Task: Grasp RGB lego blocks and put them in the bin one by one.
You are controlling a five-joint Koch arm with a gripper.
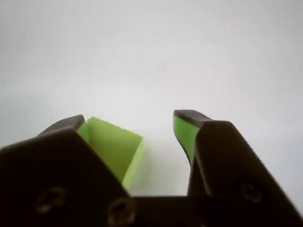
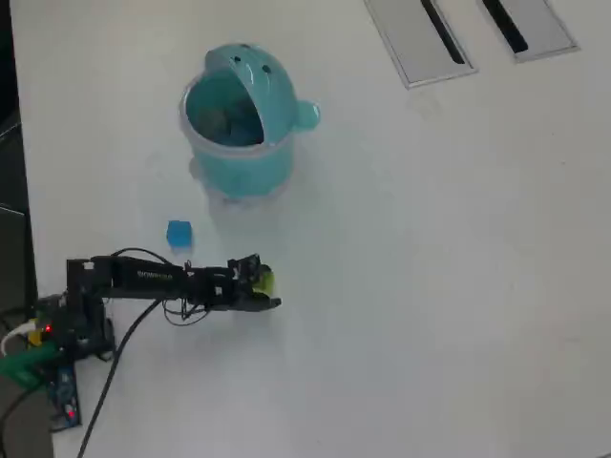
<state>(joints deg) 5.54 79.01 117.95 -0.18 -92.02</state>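
While the tool [image 1: 154,127] sat low over the worktop [image 2: 430,286], its jaws stood apart, with the yellow-green block [image 1: 113,146] between them, hard against the left jaw in the wrist view and clear of the right one. Off-centre closure could likely push or twist that block out sideways. The blue block [image 2: 179,234] lay near the arm's side, towards the bin [image 2: 243,119], which stood further off with its lid open. No red block was visible.

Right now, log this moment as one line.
arm: low over table | jaws: open, around green block | blue block: on table | bin: lid open
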